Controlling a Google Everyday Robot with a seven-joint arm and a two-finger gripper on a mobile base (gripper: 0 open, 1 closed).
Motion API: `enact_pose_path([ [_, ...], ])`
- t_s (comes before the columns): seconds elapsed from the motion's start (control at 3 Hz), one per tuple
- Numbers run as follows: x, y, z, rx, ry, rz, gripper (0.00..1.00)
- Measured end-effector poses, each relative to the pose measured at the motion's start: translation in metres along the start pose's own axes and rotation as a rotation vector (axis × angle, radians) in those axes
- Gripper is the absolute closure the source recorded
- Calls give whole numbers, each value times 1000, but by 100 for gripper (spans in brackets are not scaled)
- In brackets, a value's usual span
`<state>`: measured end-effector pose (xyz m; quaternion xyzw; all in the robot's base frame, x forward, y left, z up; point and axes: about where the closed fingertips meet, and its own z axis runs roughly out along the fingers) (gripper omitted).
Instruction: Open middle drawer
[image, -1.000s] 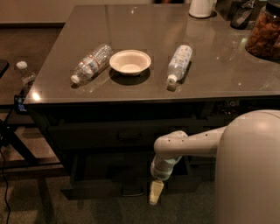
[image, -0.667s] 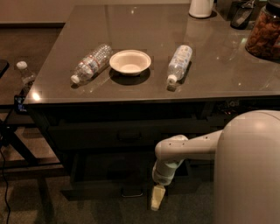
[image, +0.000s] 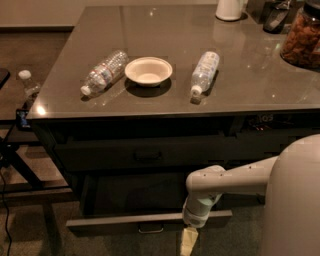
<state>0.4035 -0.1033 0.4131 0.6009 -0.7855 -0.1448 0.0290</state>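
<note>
Here, the middle drawer (image: 100, 156) is seen under the table's (image: 165, 40) front edge, with its small handle (image: 148, 156) at centre. A lower drawer (image: 115, 220) is pulled out beneath it. The hand (image: 188, 241) is pointed downward at 5 o'clock from that handle. Whether it is apart or together cannot be told.

countertop (image: 240, 95) | clear bottle (image: 105, 73), bowl (image: 148, 70), white bottle (image: 204, 71), jar (image: 302, 35) | end effector (image: 188, 241) below front

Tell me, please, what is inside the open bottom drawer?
Only a dark interior shows in the bottom drawer; the arm covers one end. The gripper hangs in front of it.
</note>
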Motion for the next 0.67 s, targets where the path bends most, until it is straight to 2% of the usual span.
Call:
enact_pose_path([
  [0.33, 24, 51, -28, -9, -39, 36, 0],
  [0.67, 24, 51, -28, -9, -39, 36, 0],
])
